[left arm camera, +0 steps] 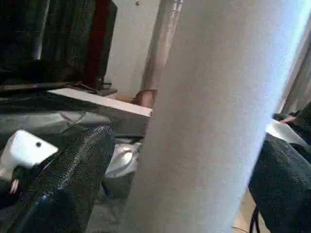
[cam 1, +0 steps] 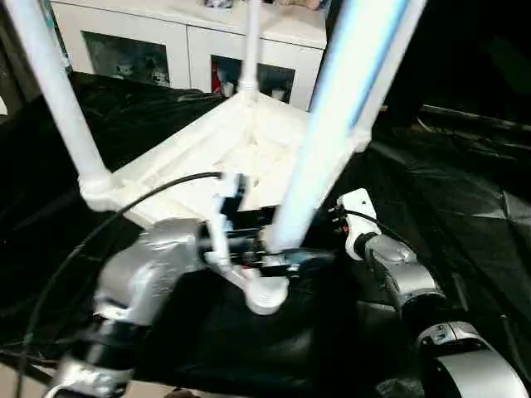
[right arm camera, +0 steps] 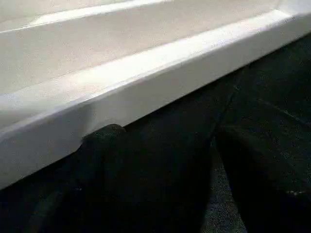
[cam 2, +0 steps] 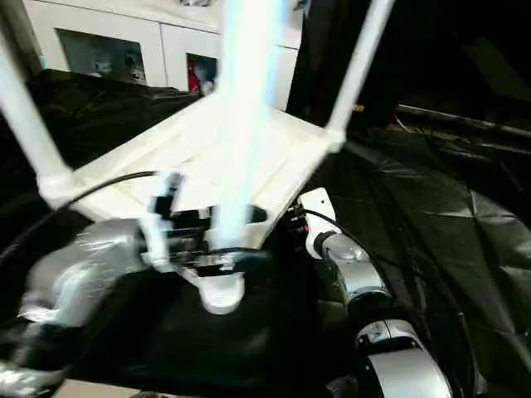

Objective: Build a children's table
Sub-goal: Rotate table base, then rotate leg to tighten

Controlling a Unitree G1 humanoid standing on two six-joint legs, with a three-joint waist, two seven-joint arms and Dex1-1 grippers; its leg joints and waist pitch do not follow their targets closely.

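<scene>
An upturned white plastic children's table (cam 1: 199,157) lies top-down on a large table draped in glossy, creased black cloth (cam 1: 465,207), its ribbed underside facing up and smooth tapered tube legs rising from the round corner sockets. The nearest leg (cam 1: 319,149) stands in the near corner socket (cam 1: 265,294), a rounded white cup at the tabletop's closest point. The left gripper (cam 1: 278,249) brackets that leg low down, its textured black fingers (left arm camera: 73,179) set apart on either side of the pale tube; whether the pads actually press the plastic is hard to say from the blurred wrist view. The right gripper (right arm camera: 160,179) sits at the tabletop's flat white rim, its two dark fingers spread and lying over the black cloth just below the edge, with nothing between them. Behind the table stands a white cabinet (cam 1: 191,41) with glass doors, small items dimly visible on the shelves inside.
</scene>
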